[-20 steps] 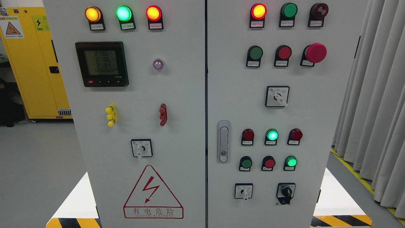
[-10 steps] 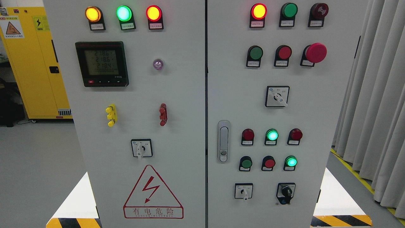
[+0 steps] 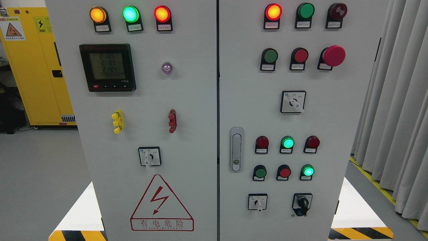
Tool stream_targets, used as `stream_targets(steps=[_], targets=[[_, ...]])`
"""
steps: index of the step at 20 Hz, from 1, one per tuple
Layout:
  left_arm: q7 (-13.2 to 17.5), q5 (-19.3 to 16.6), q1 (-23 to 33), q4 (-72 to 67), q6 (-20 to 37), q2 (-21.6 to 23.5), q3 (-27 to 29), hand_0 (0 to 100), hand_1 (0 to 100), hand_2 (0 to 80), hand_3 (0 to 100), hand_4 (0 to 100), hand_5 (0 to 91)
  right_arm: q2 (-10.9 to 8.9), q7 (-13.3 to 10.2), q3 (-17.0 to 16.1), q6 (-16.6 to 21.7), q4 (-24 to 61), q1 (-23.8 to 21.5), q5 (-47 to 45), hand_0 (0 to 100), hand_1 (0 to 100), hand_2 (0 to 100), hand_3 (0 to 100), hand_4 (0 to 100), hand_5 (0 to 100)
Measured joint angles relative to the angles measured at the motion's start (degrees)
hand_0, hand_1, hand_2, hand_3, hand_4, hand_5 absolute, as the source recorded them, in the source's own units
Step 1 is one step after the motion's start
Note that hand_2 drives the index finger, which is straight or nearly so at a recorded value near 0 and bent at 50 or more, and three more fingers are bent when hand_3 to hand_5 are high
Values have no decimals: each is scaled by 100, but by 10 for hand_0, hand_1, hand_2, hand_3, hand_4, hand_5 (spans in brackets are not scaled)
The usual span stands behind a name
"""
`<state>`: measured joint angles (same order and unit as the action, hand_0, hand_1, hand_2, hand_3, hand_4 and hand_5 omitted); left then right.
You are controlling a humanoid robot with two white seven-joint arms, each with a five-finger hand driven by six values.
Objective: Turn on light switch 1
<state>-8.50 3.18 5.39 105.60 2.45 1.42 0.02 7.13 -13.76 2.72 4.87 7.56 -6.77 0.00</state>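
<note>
Scene: grey cabinet [image 3: 187, 100], lamps lit along the top.
Hands: neither in view; grip cannot be told.
Switch 1: labels unreadable; possibly among the lower-right buttons [image 3: 259, 172].
Progress: reach not begun; everything remains.

Industrial electrical room or training lab. Grey two-door control cabinet [image 3: 187, 100] fills view: lit pilot lamps [image 3: 130, 14] in orange, green, red; digital power meter [image 3: 107, 67] with three rows of readings; red mushroom stop button [image 3: 333, 56]; rotary selector switches [image 3: 293, 101]; door latch [image 3: 236, 149]. Red high-voltage warning triangle [image 3: 161, 204] with Chinese text on left door. Yellow safety storage cabinet [image 3: 36, 67] with hazard labels behind at left. Grey floor [image 3: 40, 180] with yellow line, black-yellow hazard stripes [image 3: 361, 233] at cabinet base. Grey curtain [image 3: 398, 100] at right.
</note>
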Motion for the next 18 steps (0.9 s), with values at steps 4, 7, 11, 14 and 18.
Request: stream_targets(steps=[4, 7, 11, 14, 18], targets=[[-144, -48, -271, 161, -450, -44, -113, 153, 685, 585, 892, 849, 761, 0, 0, 0, 0, 0, 0, 0, 0, 500, 40, 0, 0, 0], [-351, -185, -490, 282, -817, -115, -176, 151, 706, 596, 926, 861, 762, 0, 0, 0, 0, 0, 0, 0, 0, 500, 40, 0, 0, 0], [-495, -442, -711, 420, -1079, -240, -254, 145, 725, 607, 947, 869, 769, 0, 0, 0, 0, 0, 0, 0, 0, 500, 40, 0, 0, 0], [-715, -560, -857, 505, -1347, -346, -310, 140, 735, 609, 952, 871, 767, 0, 0, 0, 0, 0, 0, 0, 0, 500, 40, 0, 0, 0], [-836, -757, -988, 597, -1623, -471, -377, 137, 739, 611, 959, 874, 769, 0, 0, 0, 0, 0, 0, 0, 0, 500, 40, 0, 0, 0]])
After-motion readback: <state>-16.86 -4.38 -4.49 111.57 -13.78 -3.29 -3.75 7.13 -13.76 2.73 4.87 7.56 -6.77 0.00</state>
